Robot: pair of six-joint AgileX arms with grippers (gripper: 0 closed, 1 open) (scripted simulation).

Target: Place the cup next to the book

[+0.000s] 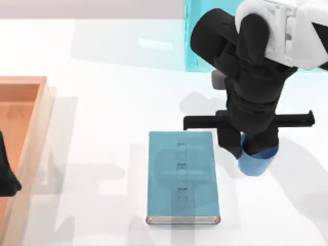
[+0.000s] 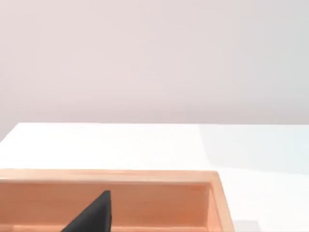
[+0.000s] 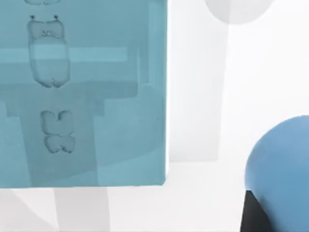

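The teal-blue book (image 1: 183, 177) lies flat at the table's front middle, with white page edges toward the front; its cover (image 3: 87, 96) also appears in the right wrist view. The small blue cup (image 1: 257, 163) is just right of the book's upper right corner, a narrow gap apart. My right gripper (image 1: 251, 148) comes down over the cup and is shut on it, its dark fingers on either side. In the right wrist view the cup (image 3: 285, 164) shows with a black finger (image 3: 253, 212) against it. My left gripper (image 1: 7, 177) is parked at the left edge over the wooden box.
An open wooden box (image 1: 32, 128) stands along the left side, its rim (image 2: 145, 176) also seen from the left wrist. A light cyan shelf frame (image 1: 197, 43) stands at the back behind the right arm. Bare white table lies between box and book.
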